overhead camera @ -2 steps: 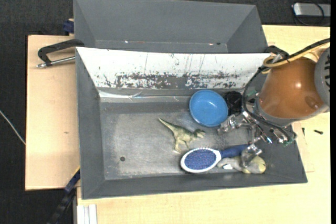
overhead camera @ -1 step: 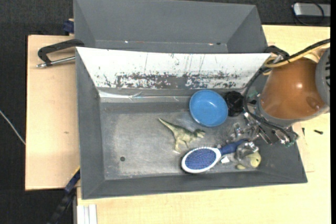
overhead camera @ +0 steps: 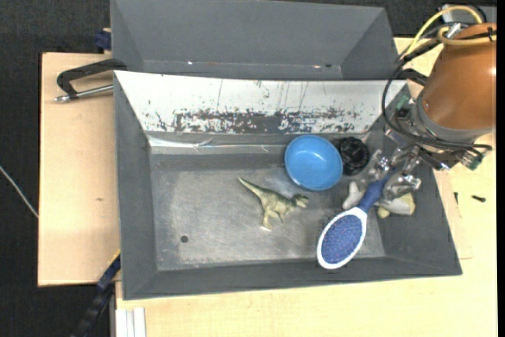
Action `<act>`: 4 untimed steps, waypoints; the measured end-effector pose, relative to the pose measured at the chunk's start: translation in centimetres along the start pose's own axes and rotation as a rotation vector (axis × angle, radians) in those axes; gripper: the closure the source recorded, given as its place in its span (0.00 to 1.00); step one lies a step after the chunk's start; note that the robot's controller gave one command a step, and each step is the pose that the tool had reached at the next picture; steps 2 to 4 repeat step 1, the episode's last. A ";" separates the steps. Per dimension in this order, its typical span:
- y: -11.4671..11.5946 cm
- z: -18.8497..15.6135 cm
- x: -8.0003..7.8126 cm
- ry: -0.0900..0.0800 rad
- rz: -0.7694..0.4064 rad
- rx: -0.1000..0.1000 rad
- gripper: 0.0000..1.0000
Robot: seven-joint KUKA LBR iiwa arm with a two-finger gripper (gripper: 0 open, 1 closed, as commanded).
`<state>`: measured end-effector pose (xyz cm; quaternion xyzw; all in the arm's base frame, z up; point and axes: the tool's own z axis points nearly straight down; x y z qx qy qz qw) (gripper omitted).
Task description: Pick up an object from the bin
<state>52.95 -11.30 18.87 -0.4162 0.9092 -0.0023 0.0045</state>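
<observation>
Down at the right side of the bin [overhead camera: 205, 242], the gripper [overhead camera: 394, 174] hangs over a brush handle.
Open or closed, I cannot tell. The blue brush [overhead camera: 344, 237] lies right of a toy dinosaur [overhead camera: 274, 205], just near of a blue bowl [overhead camera: 313, 162].

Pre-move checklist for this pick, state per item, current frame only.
1. Gripper is inside the bin, at its right end: ok.
2. A candidate is near: the handle of the blue-and-white brush runs up to the gripper: ok.
3. Something is already held: cannot tell.
4. Room around the gripper: a whitish piece and a black object crowd it: not ok.
5. Blue bowl and toy dinosaur lie left of the gripper, apart from it: ok.
</observation>
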 end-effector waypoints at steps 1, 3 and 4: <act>-1.6 -15.5 -0.1 -0.002 0.027 0.005 1.00; -1.6 -15.5 -0.1 -0.002 0.027 0.005 1.00; -1.6 -15.5 -0.1 -0.002 0.027 0.005 1.00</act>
